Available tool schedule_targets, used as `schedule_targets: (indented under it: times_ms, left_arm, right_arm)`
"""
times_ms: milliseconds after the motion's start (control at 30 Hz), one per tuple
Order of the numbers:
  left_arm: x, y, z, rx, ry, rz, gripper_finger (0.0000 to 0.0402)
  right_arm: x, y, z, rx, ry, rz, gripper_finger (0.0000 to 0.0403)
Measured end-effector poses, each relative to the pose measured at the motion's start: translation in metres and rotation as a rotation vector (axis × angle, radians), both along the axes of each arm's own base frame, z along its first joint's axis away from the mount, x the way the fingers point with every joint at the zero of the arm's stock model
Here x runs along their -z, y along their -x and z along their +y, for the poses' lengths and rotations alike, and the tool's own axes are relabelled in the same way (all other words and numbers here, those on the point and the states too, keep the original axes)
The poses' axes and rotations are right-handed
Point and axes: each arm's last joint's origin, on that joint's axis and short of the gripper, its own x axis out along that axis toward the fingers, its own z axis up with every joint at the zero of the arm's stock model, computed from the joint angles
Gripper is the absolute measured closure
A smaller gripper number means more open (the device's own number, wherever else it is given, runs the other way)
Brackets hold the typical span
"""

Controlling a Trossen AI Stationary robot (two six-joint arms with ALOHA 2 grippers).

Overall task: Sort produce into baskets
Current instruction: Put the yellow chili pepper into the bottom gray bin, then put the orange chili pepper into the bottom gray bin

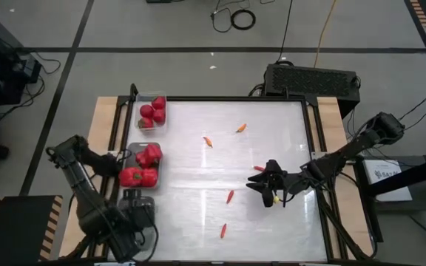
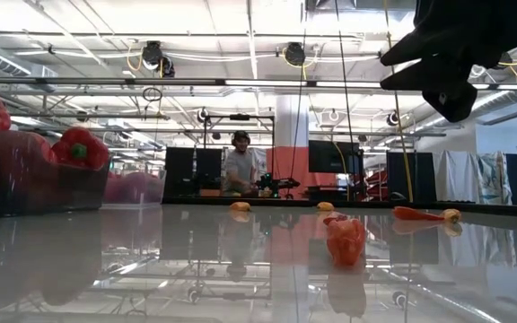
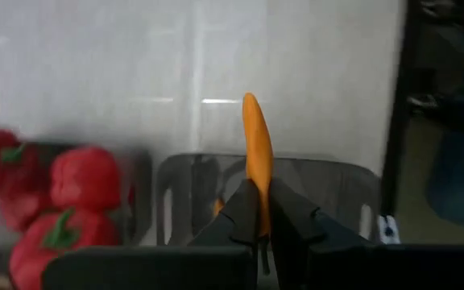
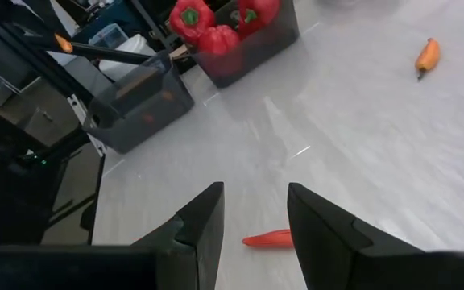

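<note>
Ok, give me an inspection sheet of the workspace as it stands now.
Surface: white table, glossy.
Job's things: tomatoes in the clear tray; bell peppers in a grey tray; second grey tray beneath the left gripper; loose chili peppers scattered on the table.
Clutter: nothing seen on the table.
Grippers: left gripper shut on an orange chili pepper; right gripper open above a red chili.
Cables: coiled on the floor.
Surroundings: black box behind the table; a person far off.
</note>
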Motion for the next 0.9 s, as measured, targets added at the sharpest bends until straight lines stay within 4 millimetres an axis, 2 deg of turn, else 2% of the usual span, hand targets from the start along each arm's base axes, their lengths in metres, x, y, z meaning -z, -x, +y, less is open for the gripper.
schedule_targets:
  times_ms: [233,467,733,900]
  left_arm:
    - [0.030,0.014,-0.006,-0.062,-0.029,0.119,0.0375]
    - [0.057,0.020,0.000,-0.146,-0.077,0.250,0.0328]
    - [0.061,0.020,0.002,-0.154,-0.077,0.277,0.0249]
    - [0.061,0.013,0.006,-0.108,-0.093,0.254,0.0220]
  right_arm:
    - [0.000,0.000,-0.001,-0.002,0.002,0.002,0.0273]
    - [0.000,0.000,-0.001,-0.004,0.006,0.003,0.0273]
    - [0.001,0.000,-0.001,-0.004,0.013,0.012,0.0273]
    - [0.003,0.001,-0.001,-0.008,0.029,0.032,0.0273]
